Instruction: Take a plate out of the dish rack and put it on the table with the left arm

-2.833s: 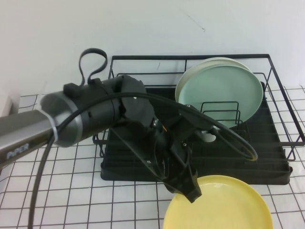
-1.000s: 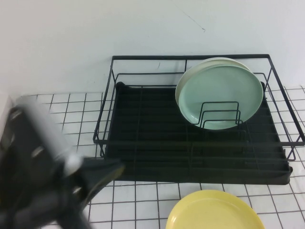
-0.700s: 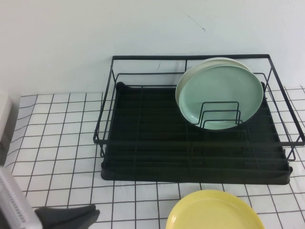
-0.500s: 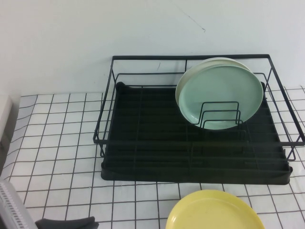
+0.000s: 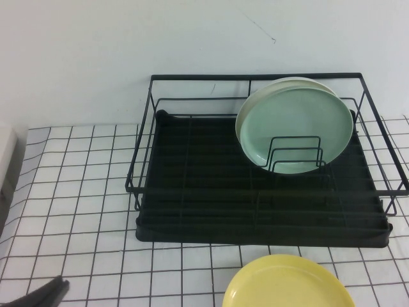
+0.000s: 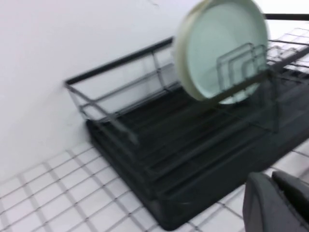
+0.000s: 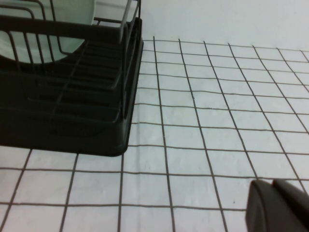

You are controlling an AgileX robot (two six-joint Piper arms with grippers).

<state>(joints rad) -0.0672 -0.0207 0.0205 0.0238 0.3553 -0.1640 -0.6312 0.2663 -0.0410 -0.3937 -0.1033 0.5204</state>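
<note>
Parking is all I judge to be left of this job, so I want the bulky black left arm [image 5: 39,297] drawn clear at a gentle pace, its loose cables kept away from the rack wires and from anything lying on the cloth. My left gripper [image 6: 277,203] is clenched and holds nothing; on the high view only a dark tip of it shows at the near-left edge. From the left wrist camera I look across at the large rectangular black wire dish rack [image 5: 192,185], which stands well apart from the gripper. The right gripper [image 7: 280,205] hovers low over the white cloth-covered table with its thin black square grid [image 5: 83,192], off the rack's corner; it is shut and holds nothing.

The round, plain yellow plate with a shallow raised rim [image 5: 287,284] lies flat on the table, far across from the left gripper and just in front of the rack's tray base. It looks smooth and unmarked, partly cut off by the picture's edge. 2 pale green plates [image 5: 295,128] lean upright in the wire dividers.
</note>
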